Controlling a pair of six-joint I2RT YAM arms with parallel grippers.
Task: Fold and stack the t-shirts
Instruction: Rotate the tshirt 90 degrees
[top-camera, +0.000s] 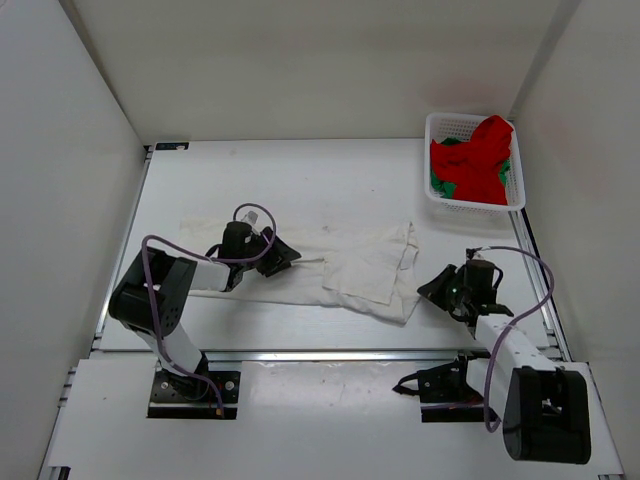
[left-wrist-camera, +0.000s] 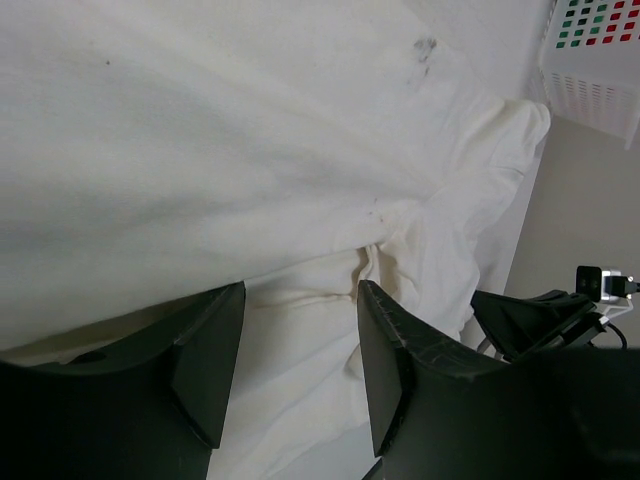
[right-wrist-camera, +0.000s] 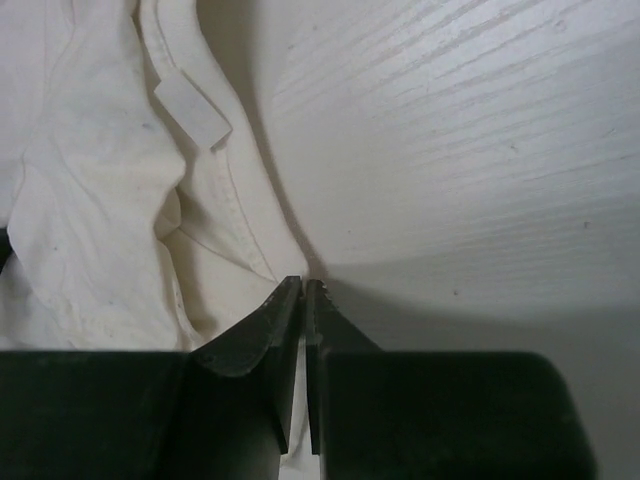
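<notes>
The white t-shirt (top-camera: 365, 270) lies spread and rumpled across the middle of the table. It also fills the left wrist view (left-wrist-camera: 250, 150) and the left of the right wrist view (right-wrist-camera: 90, 200). My left gripper (top-camera: 285, 255) is open just above its middle, with cloth showing between the fingers (left-wrist-camera: 300, 300). My right gripper (top-camera: 432, 287) is at the shirt's right edge, shut on the hem (right-wrist-camera: 303, 285). The red t-shirt (top-camera: 480, 155) and the green t-shirt (top-camera: 440, 185) lie bunched in the basket.
The white mesh basket (top-camera: 437, 120) stands at the back right corner and shows in the left wrist view (left-wrist-camera: 595, 70). White walls close in the table on three sides. A neck label (right-wrist-camera: 190, 110) shows on the shirt.
</notes>
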